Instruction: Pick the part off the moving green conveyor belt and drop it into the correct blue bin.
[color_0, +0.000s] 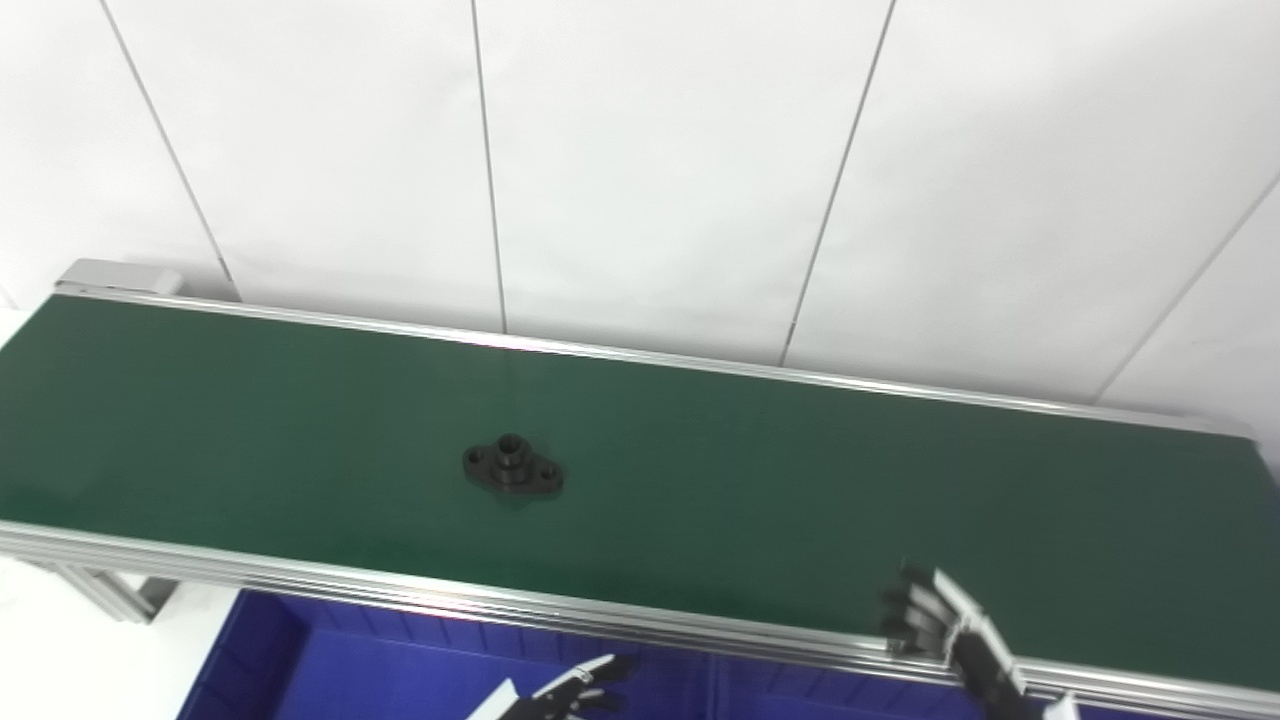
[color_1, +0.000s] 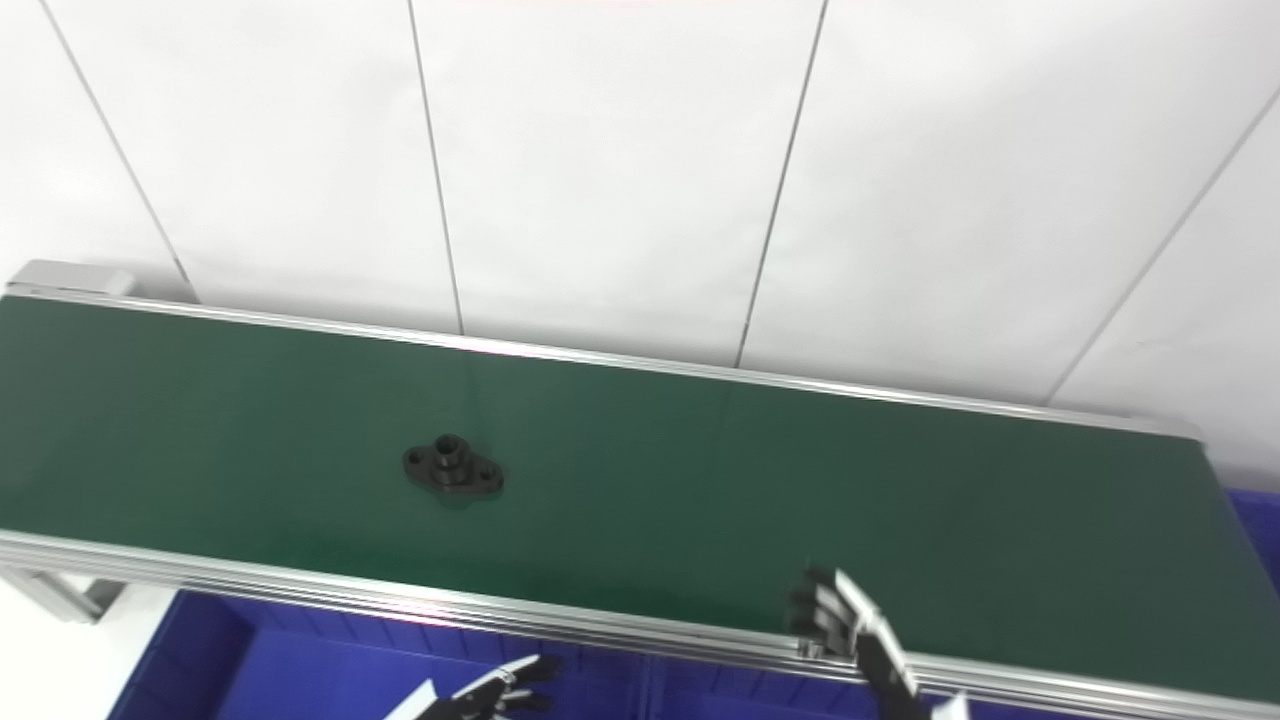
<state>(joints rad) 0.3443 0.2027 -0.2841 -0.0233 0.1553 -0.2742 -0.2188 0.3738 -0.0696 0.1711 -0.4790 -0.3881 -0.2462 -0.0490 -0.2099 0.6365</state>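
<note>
Nearest my cameras, the left hand (color_0: 560, 692) hangs low over a blue bin (color_0: 330, 660) with fingers apart and empty, while the right hand (color_0: 935, 625) sits at the near rail, fingers loosely spread, gripping nothing. On the green conveyor belt (color_0: 800, 500), left of centre and well apart from both hands, I find the part (color_0: 512, 468) lying flat: a black flanged piece with a raised hub. I judge it rigid, fairly dense and smooth, best pinched across that hub
</note>
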